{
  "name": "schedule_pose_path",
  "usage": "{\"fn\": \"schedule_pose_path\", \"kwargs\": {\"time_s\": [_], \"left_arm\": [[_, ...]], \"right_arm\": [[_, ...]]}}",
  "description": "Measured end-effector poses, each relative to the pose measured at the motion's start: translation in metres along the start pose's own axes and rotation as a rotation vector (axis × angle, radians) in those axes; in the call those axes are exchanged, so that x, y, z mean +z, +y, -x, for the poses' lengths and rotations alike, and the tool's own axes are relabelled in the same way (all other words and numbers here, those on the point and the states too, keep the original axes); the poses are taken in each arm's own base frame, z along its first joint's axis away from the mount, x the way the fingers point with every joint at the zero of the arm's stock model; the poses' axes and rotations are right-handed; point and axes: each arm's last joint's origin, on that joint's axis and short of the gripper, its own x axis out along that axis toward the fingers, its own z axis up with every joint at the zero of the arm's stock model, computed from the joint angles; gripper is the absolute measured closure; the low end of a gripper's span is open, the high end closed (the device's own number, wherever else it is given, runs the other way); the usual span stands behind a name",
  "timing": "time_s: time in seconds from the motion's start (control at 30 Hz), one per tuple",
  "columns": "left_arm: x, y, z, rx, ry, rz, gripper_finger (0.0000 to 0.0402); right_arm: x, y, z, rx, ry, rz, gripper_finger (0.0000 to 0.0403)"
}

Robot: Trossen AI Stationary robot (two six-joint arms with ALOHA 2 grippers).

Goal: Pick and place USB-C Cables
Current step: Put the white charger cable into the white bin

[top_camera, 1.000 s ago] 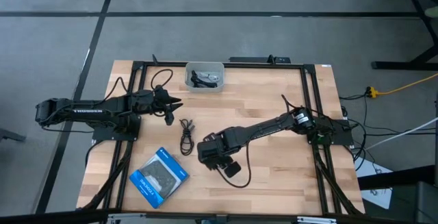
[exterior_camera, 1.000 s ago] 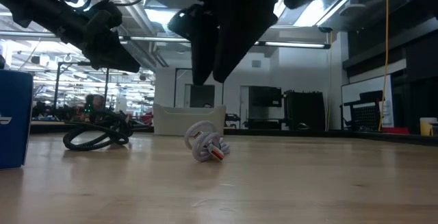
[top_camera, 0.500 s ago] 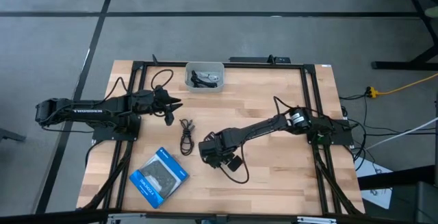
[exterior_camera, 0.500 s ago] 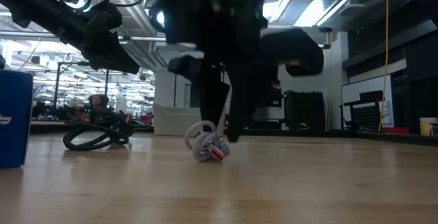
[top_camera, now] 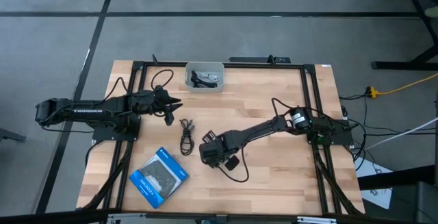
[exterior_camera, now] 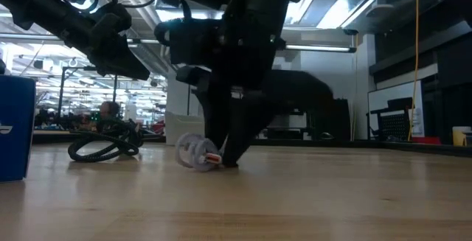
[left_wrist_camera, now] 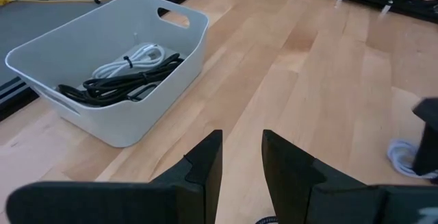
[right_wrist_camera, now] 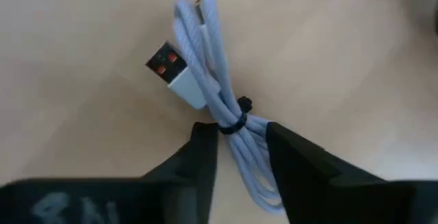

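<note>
A pale grey USB-C cable bundle, bound by a black tie, lies on the table near its middle. My right gripper stands over it, closing on it. A loose black cable lies on the wood just left of it. More black and pale cables lie in the white bin. My left gripper hovers open above the table, left of the bin, holding nothing. My right gripper is closing its two fingers around the pale bundle just behind the black tie, coming from above and pointing down. The strands run back between the fingers. The bundle rests on the table, its red-lined plug end sticking out past the fingertips.
A flat blue-and-black packet lies near the table's near-left corner and shows as a blue edge in the low view. The white bin's wall stands at the far edge. Bare wood stretches right of my right arm.
My right gripper has come down over the pale bundle, moved slightly toward the table's far side, and begun closing around it. The bundle has slid a short way left along the table.
</note>
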Motion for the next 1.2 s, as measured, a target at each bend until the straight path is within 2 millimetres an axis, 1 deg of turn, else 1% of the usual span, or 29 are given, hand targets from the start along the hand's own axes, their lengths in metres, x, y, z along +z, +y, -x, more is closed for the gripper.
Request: {"fn": "schedule_pose_path", "kwargs": {"time_s": [0.2, 0.27, 0.33, 0.47, 0.57, 0.63, 0.7, 0.8, 0.9, 1.03, 1.1, 1.2], "left_arm": [[0.000, 0.000, 0.000, 0.000, 0.001, 0.000, 0.0305], [0.000, 0.000, 0.000, 0.000, 0.001, 0.000, 0.0305], [0.000, 0.000, 0.000, 0.000, 0.000, 0.000, 0.0305], [0.000, 0.000, 0.000, 0.000, 0.000, 0.000, 0.0305], [0.000, 0.000, 0.000, 0.000, 0.000, 0.000, 0.0305], [0.000, 0.000, 0.000, 0.000, 0.000, 0.000, 0.0305], [0.000, 0.000, 0.000, 0.000, 0.000, 0.000, 0.0305], [0.000, 0.000, 0.000, 0.000, 0.000, 0.000, 0.0305], [0.000, 0.000, 0.000, 0.000, 0.000, 0.000, 0.0305], [0.000, 0.000, 0.000, 0.000, 0.000, -0.001, 0.0305], [0.000, 0.000, 0.000, 0.000, 0.000, -0.001, 0.0305], [0.000, 0.000, 0.000, 0.001, 0.000, -0.001, 0.0305]], "right_arm": [[-0.002, -0.002, 0.000, -0.073, 0.051, -0.116, 0.0376], [-0.003, -0.003, 0.002, -0.115, 0.091, -0.137, 0.0380], [-0.004, -0.007, 0.009, -0.178, 0.138, -0.161, 0.0381], [-0.004, -0.017, 0.034, -0.305, 0.247, -0.223, 0.0381], [-0.009, -0.029, 0.055, -0.457, 0.348, -0.259, 0.0381], [-0.014, -0.042, 0.068, -0.589, 0.405, -0.299, 0.0381], [-0.021, -0.059, 0.080, -0.692, 0.432, -0.350, 0.0381], [-0.035, -0.091, 0.095, -0.743, 0.418, -0.442, 0.0381], [-0.058, -0.127, 0.104, -0.670, 0.360, -0.532, 0.0381], [-0.093, -0.172, 0.103, -0.519, 0.216, -0.613, 0.0381], [-0.110, -0.190, 0.100, -0.470, 0.153, -0.637, 0.0381], [-0.137, -0.210, 0.099, -0.415, 0.098, -0.703, 0.0380]]}}
